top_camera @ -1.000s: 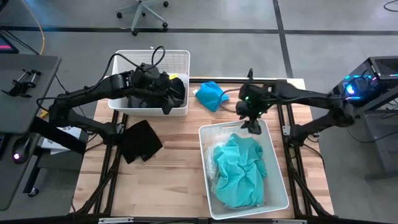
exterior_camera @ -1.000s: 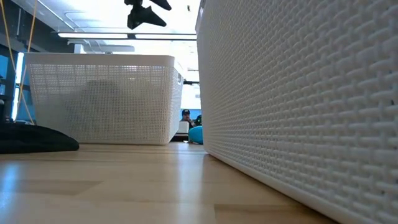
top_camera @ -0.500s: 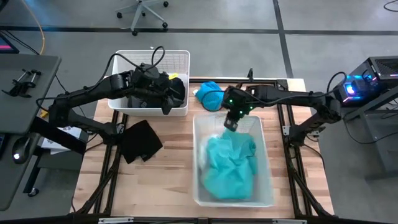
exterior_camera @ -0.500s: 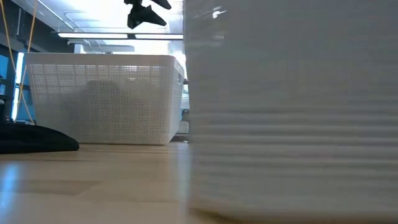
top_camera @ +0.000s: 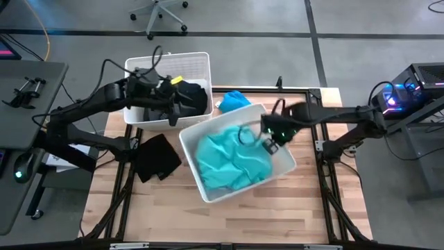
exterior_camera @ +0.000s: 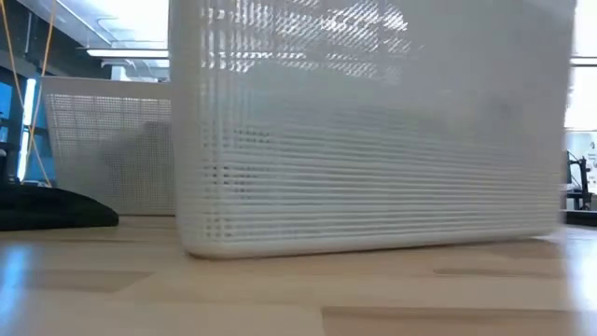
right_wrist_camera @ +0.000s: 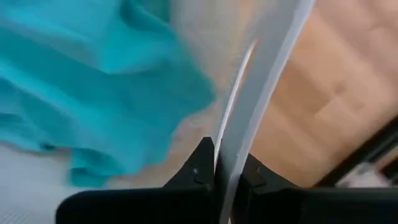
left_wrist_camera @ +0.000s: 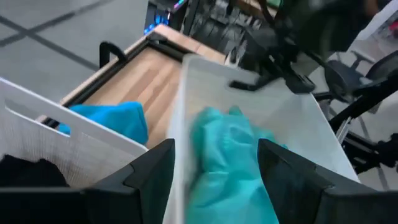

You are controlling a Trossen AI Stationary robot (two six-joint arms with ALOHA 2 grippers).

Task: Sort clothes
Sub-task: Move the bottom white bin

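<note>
Near the table's middle, a white bin [top_camera: 208, 182] sits skewed, its corners turned off square, 1 far corner close to the second bin [top_camera: 200, 64] at the far left. Bare wood [top_camera: 166, 212] lies open along the near edge and at the near right corner; to the left a black garment [top_camera: 157, 156] lies flat on the table near the left edge.

Turquoise cloth [top_camera: 227, 155] fills the skewed bin, heaped toward its left side, just beside the right gripper [top_camera: 270, 144]. A bright blue piece [top_camera: 232, 100] lies on the table between the 2 bins, at the far edge. Dark clothes [top_camera: 193, 99] sit in the far bin, under the left gripper [top_camera: 173, 111].

The right gripper is clamped on the skewed bin's right wall; its wrist view shows the thin white rim [right_wrist_camera: 249, 112] pinched between the 2 fingers [right_wrist_camera: 200, 167]. The left gripper hangs over the far bin's near edge, fingers [left_wrist_camera: 152, 168] apart, holding nothing.
</note>
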